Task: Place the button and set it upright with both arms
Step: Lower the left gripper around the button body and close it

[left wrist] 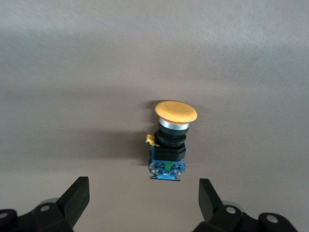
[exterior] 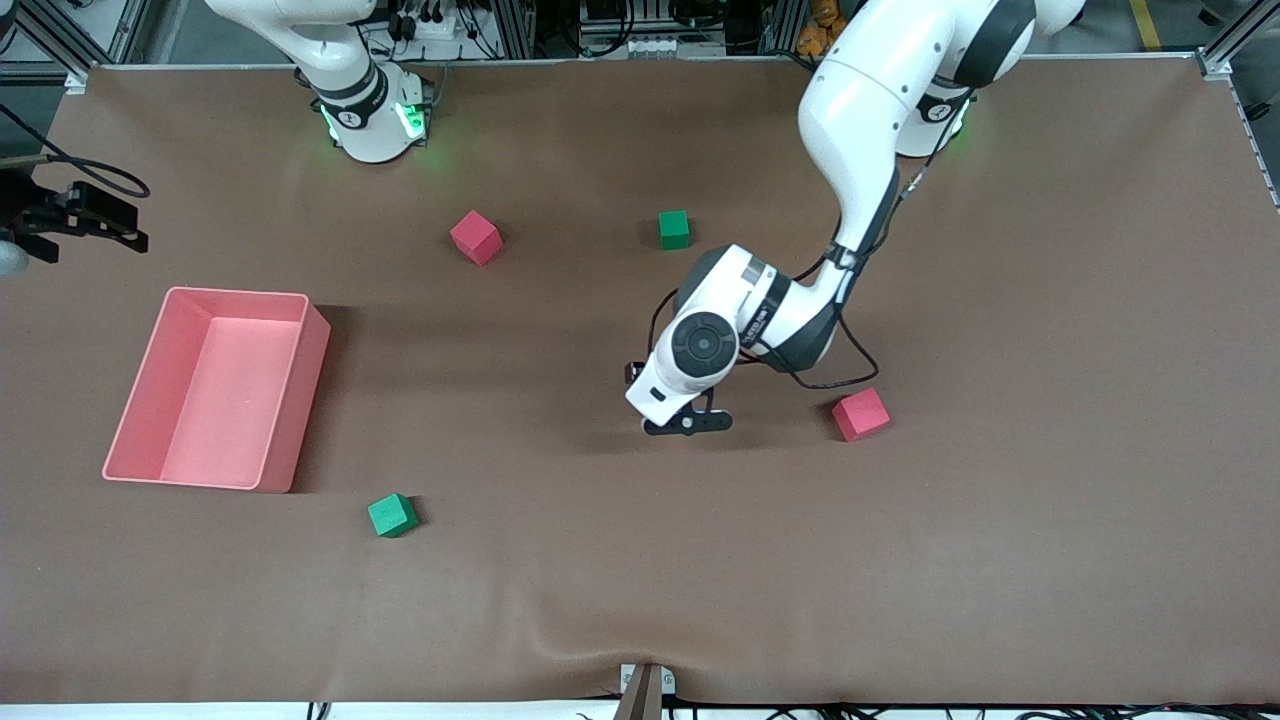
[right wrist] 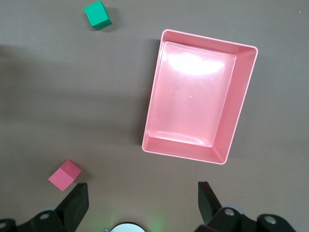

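1. Left tool [exterior: 690, 420] low over the middle of the table [exterior: 1000, 520], jaws wide and holding nothing, straddling the space around the button [left wrist: 170, 145] probably to close on it from both sides.
2. Button on the brown cloth just ahead of the left fingertips [left wrist: 77, 195], apart from them; upright or lying, not possible to tell from above.
3. Round, smooth orange cap, metal ring, black cylindrical body, blue block at the base.
4. Right tool [right wrist: 142, 200] high over the pink bin [right wrist: 244, 111], jaws wide, empty; arm waiting.
5. Bin of glossy plastic, rectangular; red cube [exterior: 860, 414] near the left tool, matte with soft edges.
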### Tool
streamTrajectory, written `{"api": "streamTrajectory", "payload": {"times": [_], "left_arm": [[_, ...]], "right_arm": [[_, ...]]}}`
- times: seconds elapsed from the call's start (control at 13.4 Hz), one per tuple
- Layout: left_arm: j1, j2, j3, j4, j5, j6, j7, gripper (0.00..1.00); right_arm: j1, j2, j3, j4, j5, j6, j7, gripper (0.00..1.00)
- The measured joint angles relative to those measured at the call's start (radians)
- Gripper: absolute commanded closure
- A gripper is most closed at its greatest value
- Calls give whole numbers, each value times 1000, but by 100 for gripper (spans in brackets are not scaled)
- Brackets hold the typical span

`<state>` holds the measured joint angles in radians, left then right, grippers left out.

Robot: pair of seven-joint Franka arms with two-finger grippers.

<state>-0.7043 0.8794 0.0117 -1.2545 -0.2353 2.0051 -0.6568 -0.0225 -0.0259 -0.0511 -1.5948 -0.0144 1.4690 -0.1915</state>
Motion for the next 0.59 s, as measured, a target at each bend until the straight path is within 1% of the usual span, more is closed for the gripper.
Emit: {"api": "streamTrajectory", "payload": {"times": [0.52, 0.59], "left_arm": [[-18, 27, 1, 0, 0, 50, -4, 0], [-22, 33, 1, 0, 0, 54, -4, 3]], "right_arm": [[7, 0, 4, 0, 0, 2, 0, 0], [12, 0, 5, 0, 0, 2, 0, 0]]}}
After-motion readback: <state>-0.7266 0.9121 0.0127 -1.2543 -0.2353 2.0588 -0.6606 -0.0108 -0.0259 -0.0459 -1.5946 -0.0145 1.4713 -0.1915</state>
